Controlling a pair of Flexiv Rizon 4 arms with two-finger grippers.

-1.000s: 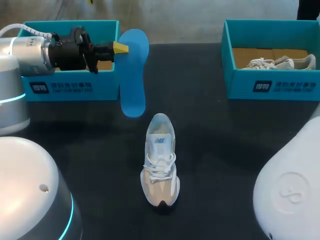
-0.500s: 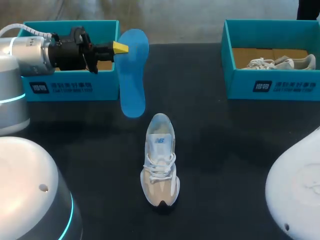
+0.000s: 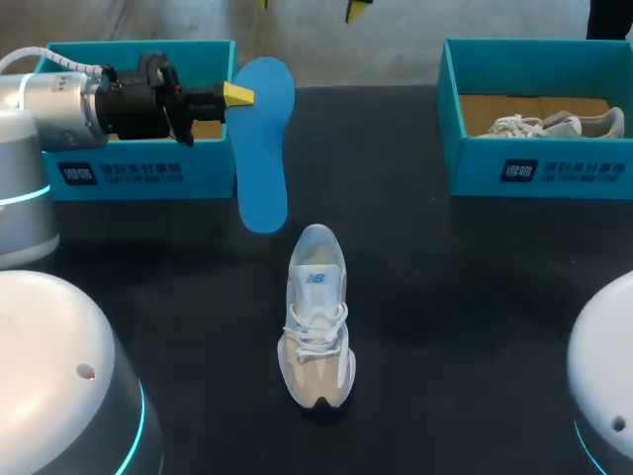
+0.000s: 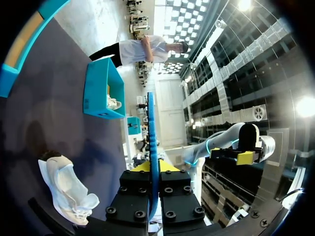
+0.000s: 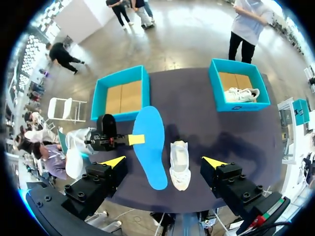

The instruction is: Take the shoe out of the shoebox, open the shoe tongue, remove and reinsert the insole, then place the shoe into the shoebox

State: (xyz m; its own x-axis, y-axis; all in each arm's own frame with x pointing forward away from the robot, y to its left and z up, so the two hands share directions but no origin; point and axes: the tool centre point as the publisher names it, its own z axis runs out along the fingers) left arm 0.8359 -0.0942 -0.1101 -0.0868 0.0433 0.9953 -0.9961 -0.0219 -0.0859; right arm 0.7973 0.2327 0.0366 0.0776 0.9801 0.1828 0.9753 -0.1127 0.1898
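status at this moment, as noted from beside the table [image 3: 465,297]:

the left tool [image 3: 235,96] was clenched on the blue insole [image 3: 264,148]; in the left wrist view the insole [image 4: 151,123] stood edge-on between the fingers of the left tool [image 4: 155,169], pinched from both sides near one end of its side edge; it appeared to be held clear of the table, face up.

the right tool [image 5: 164,161] was released, its fingers spread wide with nothing between them; it hung high over the table, well apart from every task item.

the shoe [image 3: 317,317] stood upright mid-table, outside both boxes; its toe pointed to the near edge and its heel opening to the far edge; the tongue appeared raised.

the left shoebox [image 3: 138,168] sat just beside the insole; the right shoebox [image 3: 539,163] held a second shoe [image 3: 559,124].

governing relation: the long axes of insole and shoe ran roughly parallel, far edge to near edge; the insole lay beyond the heel and offset to the robot's left; its free end was near the heel opening, not touching.

judgement: reinsertion was the step in hand; the left arm was the nearer; the free end would need to shift right and tip down into the opening.
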